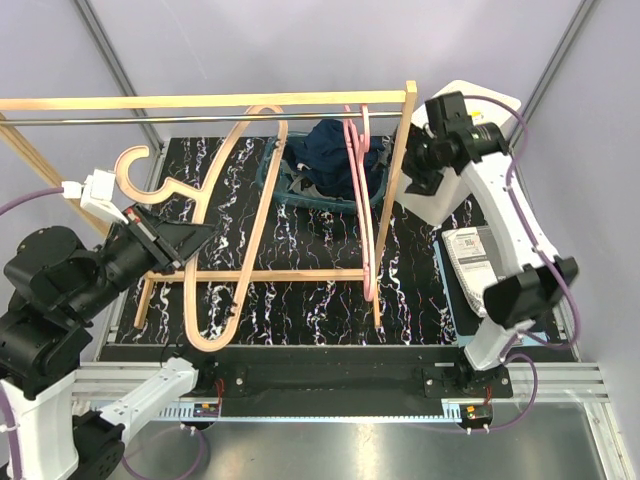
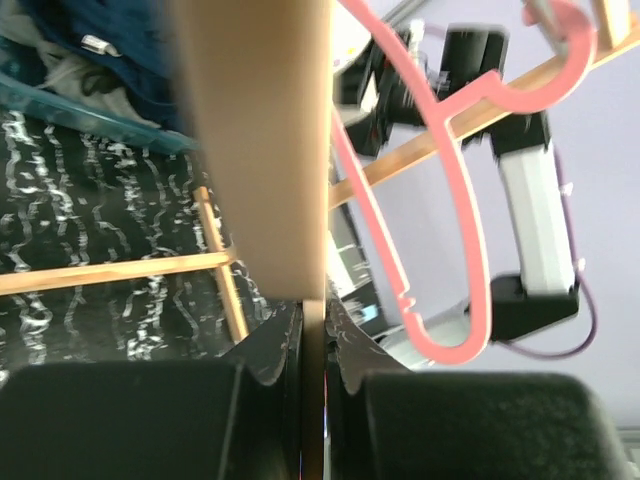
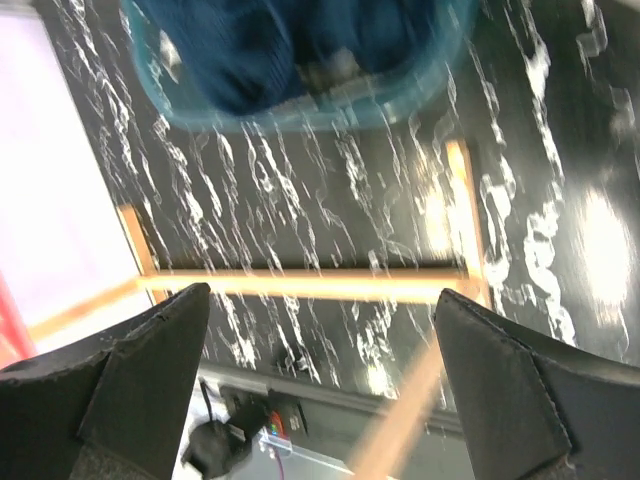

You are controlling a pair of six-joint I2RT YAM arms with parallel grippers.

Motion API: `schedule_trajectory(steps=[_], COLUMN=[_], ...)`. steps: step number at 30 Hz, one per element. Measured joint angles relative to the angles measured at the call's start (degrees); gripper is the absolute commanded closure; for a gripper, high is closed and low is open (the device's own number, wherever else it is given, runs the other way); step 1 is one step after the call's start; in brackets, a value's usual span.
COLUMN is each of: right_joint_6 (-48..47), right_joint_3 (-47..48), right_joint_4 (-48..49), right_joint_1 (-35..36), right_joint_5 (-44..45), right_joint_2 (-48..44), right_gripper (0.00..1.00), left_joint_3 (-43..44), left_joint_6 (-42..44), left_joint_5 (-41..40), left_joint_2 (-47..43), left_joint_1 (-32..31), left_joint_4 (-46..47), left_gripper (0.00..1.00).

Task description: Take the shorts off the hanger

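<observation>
right pincer (image 3: pixel 320 300) is wide open and empty, shorts (image 3: pixel 270 50) ahead of it in the basket (image 3: pixel 410 90); left pincer (image 2: pixel 313 340) clamps the bare hanger (image 2: pixel 255 150)

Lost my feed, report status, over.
Left claw shut on wooden hanger. Right claw open, empty. Navy shorts off, in teal basket. Pink hanger bare on rail.
</observation>
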Motion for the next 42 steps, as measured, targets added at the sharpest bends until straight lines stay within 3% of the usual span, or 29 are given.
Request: schedule_trajectory(steps=[5, 19, 42], right_joint_6=[2.5, 3.9, 3.3], right_joint_3=[-13.6, -24.9, -26.1], right_joint_4=[3.8, 8.4, 8.4], right_joint_1=[0.0, -2.0, -6.6], right_joint_5=[-1.3, -2.4, -3.4], right_joint_2=[-11.6, -22.1, -25.4], right_gripper=[0.0, 0.0, 0.0], left_joint_3=[-0.1, -1.7, -4.4], left_joint_6=[-4.9, -11.2, -13.8], left_joint_5=[1.4, 2.2, 0.2], left_joint_2=[1.4, 4.7, 7.9], left_joint_1=[0.0, 0.0, 0.0], left_joint_4=[3.4, 13.7, 19.4], left_gripper=[1.0, 1.0, 1.0])
